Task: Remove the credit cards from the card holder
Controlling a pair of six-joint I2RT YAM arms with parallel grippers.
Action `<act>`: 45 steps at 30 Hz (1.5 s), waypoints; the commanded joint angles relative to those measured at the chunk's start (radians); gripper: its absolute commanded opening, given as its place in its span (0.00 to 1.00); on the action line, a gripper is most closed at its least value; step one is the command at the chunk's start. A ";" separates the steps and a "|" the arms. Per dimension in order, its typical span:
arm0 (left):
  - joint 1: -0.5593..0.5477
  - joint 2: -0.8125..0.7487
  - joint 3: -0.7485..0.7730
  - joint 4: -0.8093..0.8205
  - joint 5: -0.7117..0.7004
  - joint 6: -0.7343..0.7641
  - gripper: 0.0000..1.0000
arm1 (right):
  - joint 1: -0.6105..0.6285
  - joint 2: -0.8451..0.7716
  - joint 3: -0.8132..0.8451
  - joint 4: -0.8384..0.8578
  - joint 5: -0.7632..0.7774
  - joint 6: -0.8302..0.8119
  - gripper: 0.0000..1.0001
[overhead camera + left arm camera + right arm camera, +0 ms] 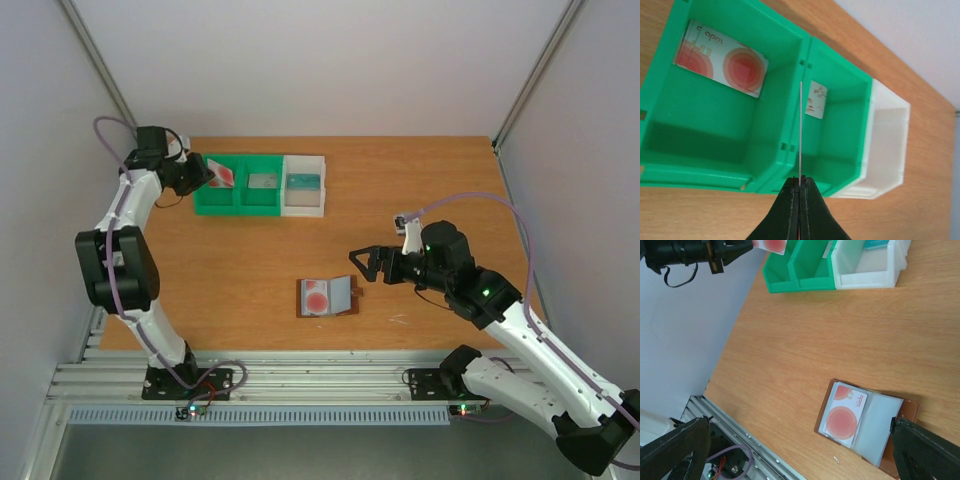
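Setting: a wooden table (430, 180) closed in by pale walls. A row of green bins (238, 205) and a white bin (305, 205) sits toward 11 o'clock in the overhead view.
Done so far: a red-circled card (720, 57) lies flat in the left green compartment. A paler card (816, 100) lies in the one beside it.
In hand: the left gripper (800, 181) is clenched on a third card (800, 125). Its wrist camera sees this card edge-on as a thin line above the wall between the two green compartments.
Left to do: the card holder (327, 296) lies open and flat near the table's 6 o'clock edge. A card with red circles (845, 415) is tucked in its left half. Whether more cards sit behind it cannot be told.
White bin contents: something teal is in it, and I cannot tell whether it is a card.
Right gripper: the right gripper (360, 267) has its jaws spread wide and grasps nothing.
Holder to gripper: the holder lies just beside the right fingertips, at about 7 o'clock from them in the overhead view. They appear apart, with the fingertips well above the table.
Progress judgement: probably past halfway. The held card has yet to be dropped and at least one card has yet to be drawn out.
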 commanded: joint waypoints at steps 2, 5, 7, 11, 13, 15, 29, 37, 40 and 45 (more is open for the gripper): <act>0.006 0.083 0.124 -0.076 -0.041 0.083 0.00 | 0.000 0.024 0.038 0.008 0.016 -0.008 0.98; 0.005 0.127 0.175 -0.108 -0.065 0.110 0.00 | 0.001 0.035 0.039 0.013 0.016 -0.005 0.98; 0.006 0.156 0.202 -0.121 -0.075 0.123 0.00 | 0.001 0.042 0.040 0.014 0.019 -0.004 0.98; 0.006 0.209 0.254 -0.144 -0.070 0.153 0.00 | 0.000 0.061 0.046 0.018 0.019 -0.004 0.99; 0.006 0.239 0.278 -0.153 -0.069 0.163 0.00 | 0.000 0.073 0.051 0.018 0.021 -0.005 0.99; 0.006 0.260 0.291 -0.154 -0.065 0.170 0.00 | 0.000 0.082 0.055 0.017 0.022 -0.005 0.98; 0.006 0.401 0.387 -0.127 -0.035 0.188 0.00 | 0.001 0.139 0.063 0.027 0.035 0.015 0.98; 0.006 0.441 0.431 -0.121 -0.041 0.188 0.02 | 0.000 0.165 0.063 0.044 0.039 0.012 0.98; 0.006 0.454 0.438 -0.113 -0.040 0.188 0.02 | 0.000 0.172 0.066 0.044 0.038 0.009 0.98; 0.005 0.477 0.459 -0.117 -0.034 0.183 0.03 | 0.000 0.183 0.069 0.050 0.041 0.003 0.98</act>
